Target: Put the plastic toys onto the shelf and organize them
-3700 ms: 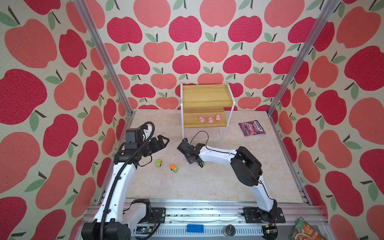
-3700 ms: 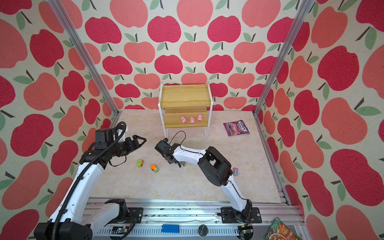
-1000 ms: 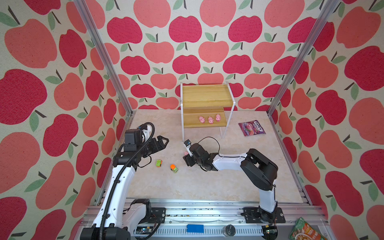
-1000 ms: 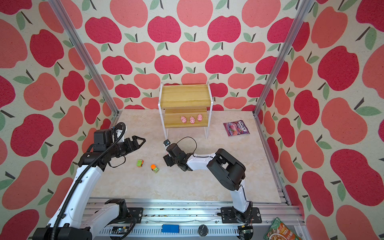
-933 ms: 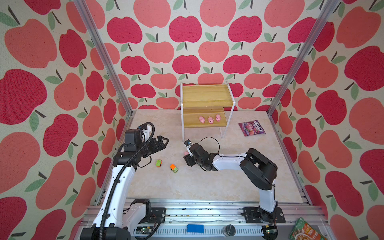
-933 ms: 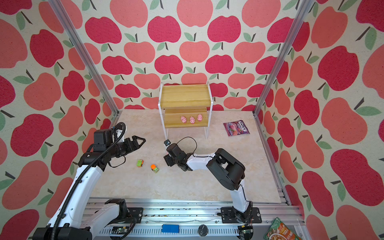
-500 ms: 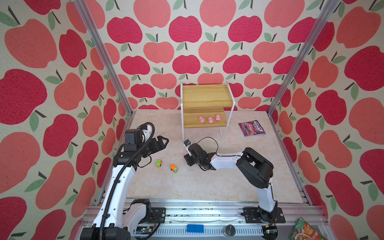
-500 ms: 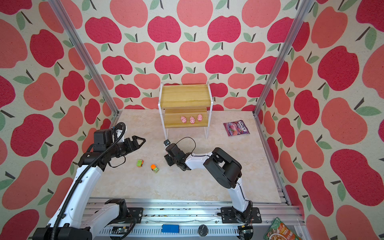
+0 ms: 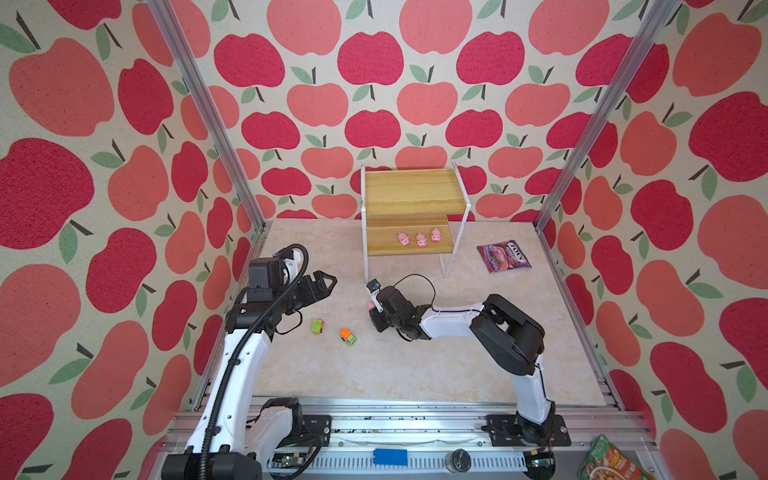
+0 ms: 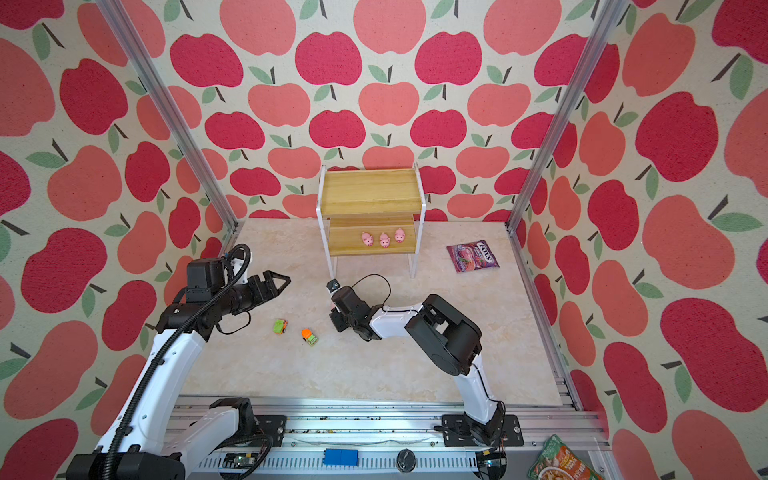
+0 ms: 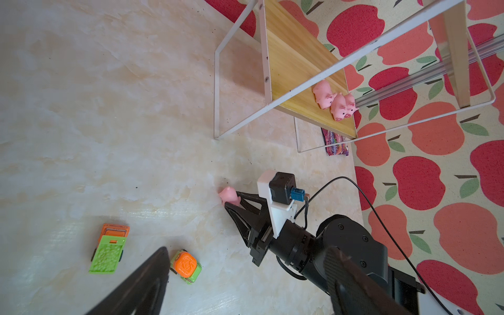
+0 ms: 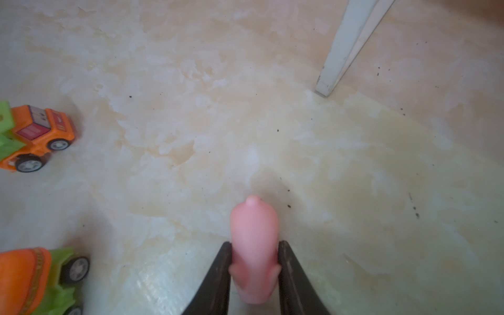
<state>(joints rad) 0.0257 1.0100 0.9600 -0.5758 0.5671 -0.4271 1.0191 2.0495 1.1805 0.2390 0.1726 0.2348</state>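
Observation:
My right gripper (image 12: 255, 245) is shut on a pink pig (image 12: 253, 231) low over the marble floor, just in front of the shelf's left front leg (image 12: 341, 46); the left wrist view shows the same pig (image 11: 228, 195) between the black fingers. The shelf (image 9: 415, 195) stands at the back, with three pigs (image 9: 420, 239) in a row on its lower board. Two small cars lie on the floor left of the right gripper: a green and orange one (image 9: 318, 326) and an orange-topped one (image 9: 348, 336). My left gripper (image 9: 330, 284) hovers open and empty above and behind them.
A purple candy bag (image 9: 503, 257) lies flat on the floor right of the shelf. Apple-patterned walls with metal corner posts (image 9: 208, 116) close in three sides. A snack packet (image 9: 611, 461) lies outside the front rail.
The right gripper's fingers have closed onto the pig on the floor. The left arm and both cars have stayed where they were.

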